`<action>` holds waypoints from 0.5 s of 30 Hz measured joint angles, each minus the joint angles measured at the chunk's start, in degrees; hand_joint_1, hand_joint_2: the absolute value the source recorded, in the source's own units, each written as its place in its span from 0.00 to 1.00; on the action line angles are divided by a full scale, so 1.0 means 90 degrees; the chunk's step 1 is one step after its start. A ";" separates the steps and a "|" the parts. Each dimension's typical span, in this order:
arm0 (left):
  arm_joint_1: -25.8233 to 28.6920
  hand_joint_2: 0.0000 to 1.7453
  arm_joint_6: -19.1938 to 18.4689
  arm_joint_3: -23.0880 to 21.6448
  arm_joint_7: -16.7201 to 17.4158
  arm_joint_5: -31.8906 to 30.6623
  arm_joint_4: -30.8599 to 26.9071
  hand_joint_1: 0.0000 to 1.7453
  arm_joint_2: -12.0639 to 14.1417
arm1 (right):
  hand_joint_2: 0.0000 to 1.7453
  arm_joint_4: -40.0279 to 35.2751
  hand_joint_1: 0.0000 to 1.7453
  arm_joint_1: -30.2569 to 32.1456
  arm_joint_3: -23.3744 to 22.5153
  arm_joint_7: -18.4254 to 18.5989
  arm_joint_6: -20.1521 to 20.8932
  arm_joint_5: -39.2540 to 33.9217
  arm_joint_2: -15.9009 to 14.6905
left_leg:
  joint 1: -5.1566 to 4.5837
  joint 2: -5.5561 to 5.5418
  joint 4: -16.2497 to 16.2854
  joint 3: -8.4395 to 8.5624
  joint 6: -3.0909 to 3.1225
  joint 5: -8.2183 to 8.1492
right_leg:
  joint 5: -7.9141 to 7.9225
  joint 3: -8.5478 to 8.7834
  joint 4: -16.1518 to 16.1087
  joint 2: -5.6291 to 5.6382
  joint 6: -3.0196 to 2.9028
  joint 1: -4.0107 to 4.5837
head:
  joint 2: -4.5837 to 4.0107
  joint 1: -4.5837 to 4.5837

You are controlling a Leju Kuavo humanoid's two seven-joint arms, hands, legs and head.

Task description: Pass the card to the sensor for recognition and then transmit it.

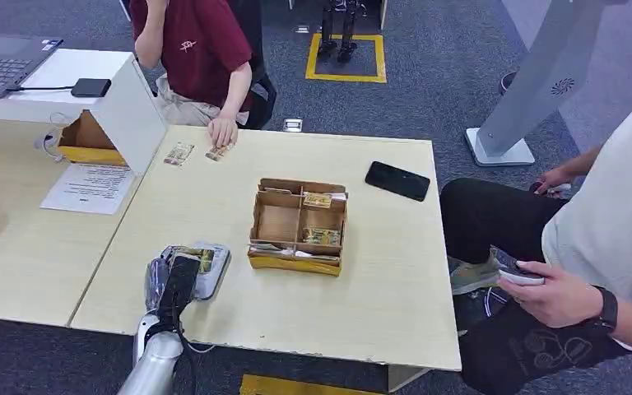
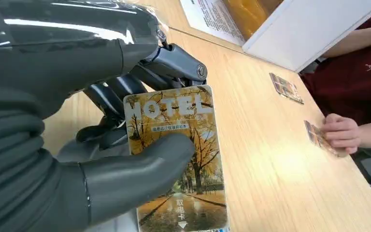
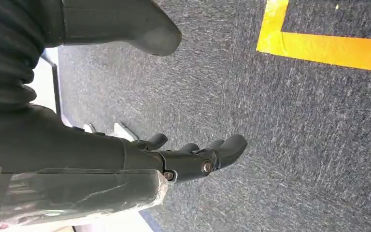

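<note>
Fingers (image 2: 121, 92) and thumb of the left hand (image 1: 177, 280) pinch the hotel card (image 2: 178, 159), probably over the grey sensor (image 1: 214, 267) at the table's near edge. Right hand (image 3: 193, 157) hangs empty, fingers apart, above carpet. Farther off stands the divided cardboard box (image 1: 298, 225), then a black phone (image 1: 397, 180).

A hotel key card (image 2: 181, 159) is seen in the left wrist view, printed with an avenue of yellow autumn trees, the word "HOTEL" in pale letters across one end and small Chinese characters with an arrow at the other. It is pinched by its face and back, printed side showing. In the head view the card (image 1: 201, 258) is held flat just over a grey, rounded sensor pad (image 1: 214, 271) that lies near the front left corner of the light wooden table (image 1: 378, 280).
</note>
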 joint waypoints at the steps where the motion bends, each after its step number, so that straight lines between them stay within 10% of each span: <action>1: 0.0000 1.00 0.0000 0.0000 0.0000 0.0000 0.0000 1.00 0.0000 | 1.00 0.0000 0.00 0.0000 0.0000 0.0000 0.0000 0.0000 0.0000 | 0.0000 0.0000 0.0000 0.0000 0.0000 0.0000 | 0.0000 0.0000 0.0000 0.0000 0.0000 0.0000 | 0.0000 0.0000; 9: -0.0031 1.00 0.0032 0.0041 0.0007 -0.0039 0.0117 1.00 0.0036 | 1.00 0.0000 0.00 -0.0003 -0.0019 -0.0005 0.0005 0.0007 0.0002 | 0.0000 -0.0001 0.0000 0.0002 0.0000 0.0001 | 0.0001 0.0003 0.0000 0.0000 0.0000 0.0000 | 0.0000 0.0000; 15: -0.0168 1.00 0.0979 0.0175 0.0888 -0.2255 0.0680 1.00 0.0080 | 1.00 0.0000 0.00 -0.0016 -0.0187 -0.0032 0.0044 0.0364 0.0005 | 0.0000 0.0000 0.0000 0.0002 0.0000 0.0000 | 0.0000 0.0004 0.0000 0.0000 0.0000 0.0000 | 0.0000 0.0000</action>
